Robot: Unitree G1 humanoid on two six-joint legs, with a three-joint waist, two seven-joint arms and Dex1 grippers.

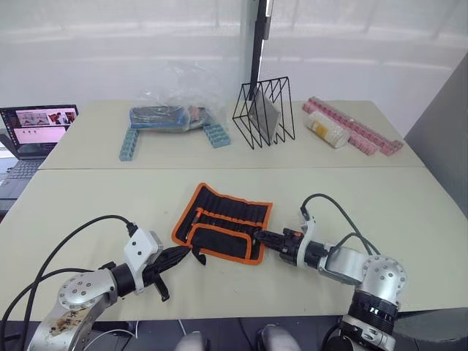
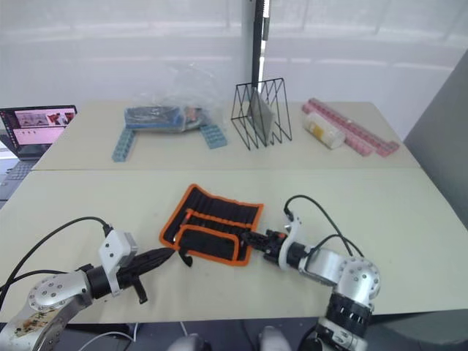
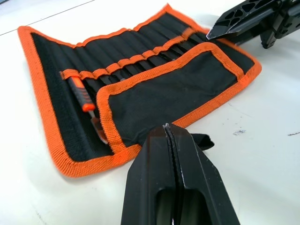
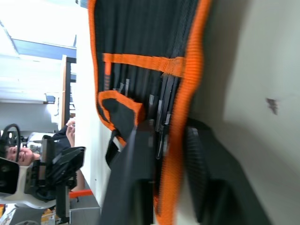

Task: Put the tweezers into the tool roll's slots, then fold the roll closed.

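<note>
1. Your table (image 1: 409, 212) spans the frame; a laptop (image 1: 36, 131) sits at the left edge, and a clear bag (image 1: 172, 110), wire rack (image 1: 265, 113) and pink strips (image 1: 355, 126) line the upper part.
2. The tool roll (image 1: 223, 221) lies at centre frame, its lower flap folded up over part of the slots (image 3: 140, 58).
3. Your right gripper (image 1: 257, 235) straddles the roll's right orange edge, fingers apart, one above and one under the trim.
4. Your left gripper (image 1: 189, 251) sits lower left of the roll, fingers pressed together, tips just beside the black strap (image 3: 202, 140).
5. Tweezers (image 4: 161, 110) show in the slots near the right gripper.
</note>
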